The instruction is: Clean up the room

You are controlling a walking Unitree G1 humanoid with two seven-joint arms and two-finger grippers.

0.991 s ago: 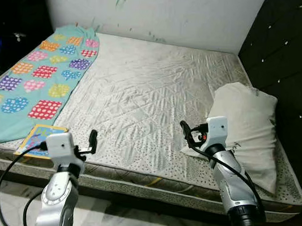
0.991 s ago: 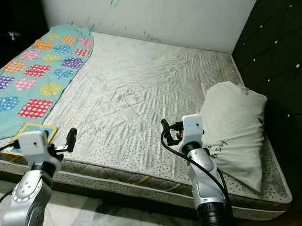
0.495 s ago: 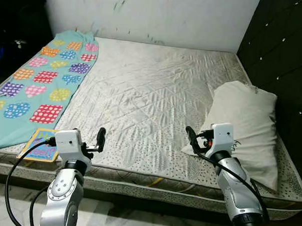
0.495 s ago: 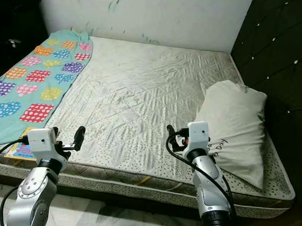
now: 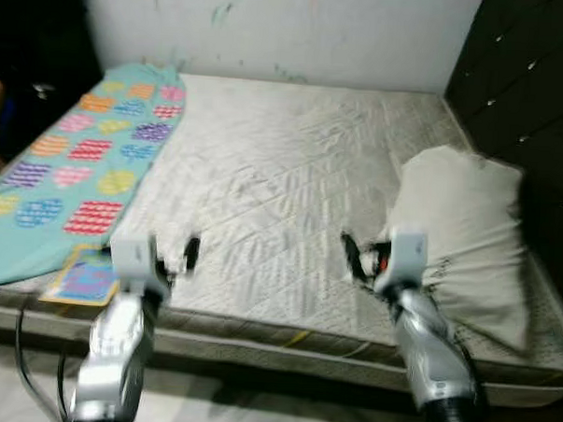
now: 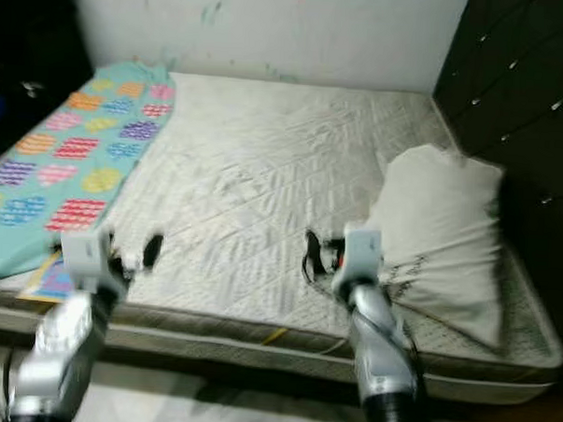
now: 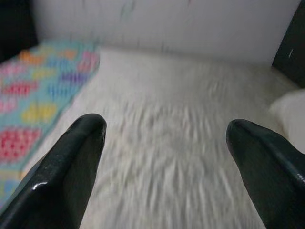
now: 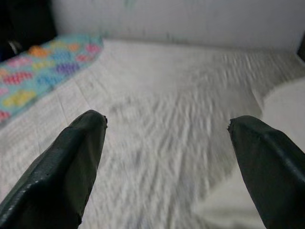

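Both grippers are spread wide and empty: the left gripper [image 5: 181, 255] hangs over the near left edge of the mattress [image 5: 274, 173], the right gripper [image 5: 356, 258] just beside the white pillow [image 5: 463, 238] at the near right. Nothing is gripped, probably because the robot is only closing in on the bed. A teal patterned blanket [image 5: 74, 155] lies along the left side, and a colourful book [image 5: 87, 277] sits on the near left corner, likely candidates for tidying.
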